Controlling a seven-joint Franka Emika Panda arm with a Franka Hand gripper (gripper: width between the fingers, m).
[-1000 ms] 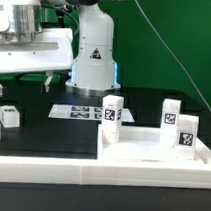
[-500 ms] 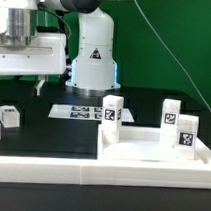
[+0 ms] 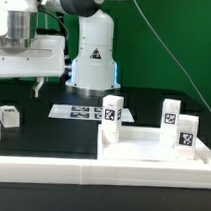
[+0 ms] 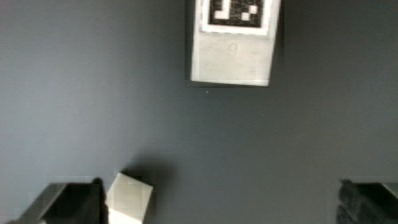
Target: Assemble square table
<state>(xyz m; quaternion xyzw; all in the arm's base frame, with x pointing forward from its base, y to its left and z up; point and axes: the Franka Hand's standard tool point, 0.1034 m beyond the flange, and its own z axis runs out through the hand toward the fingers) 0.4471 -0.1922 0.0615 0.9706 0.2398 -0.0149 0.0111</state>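
Nearest the camera: long white rail [image 3: 50, 171] runs along the front edge of the black table [image 3: 52, 131], full width of the exterior view.

Just behind it on the exterior view's right: square table slab [image 3: 151, 149], white, lying flat, raised lip on its left side. Three leg blocks upright at the slab: one at its far left corner [image 3: 112, 109], one at the far right [image 3: 171, 113], one nearer on the right edge [image 3: 186, 132]. Each shows a black-and-white tag facing the camera.

Fourth leg block [image 3: 9, 115] sits alone on the table at the exterior view's left, well apart from the slab, a black-and-white tag on its top face.

Mid-table, farther back: marker board [image 3: 77, 112], flat, just left of the far-left leg block.

Far: robot base [image 3: 93, 53] behind the marker board. Gripper [image 3: 16, 84] hangs high over the table on the left, roughly above the lone leg block, not touching anything. Jaws spread wide, nothing between them.

Wrist view: a tagged leg block [image 4: 235, 42] lying on the dark surface, both fingertips [image 4: 71, 200] at the frame edges, clear of it.
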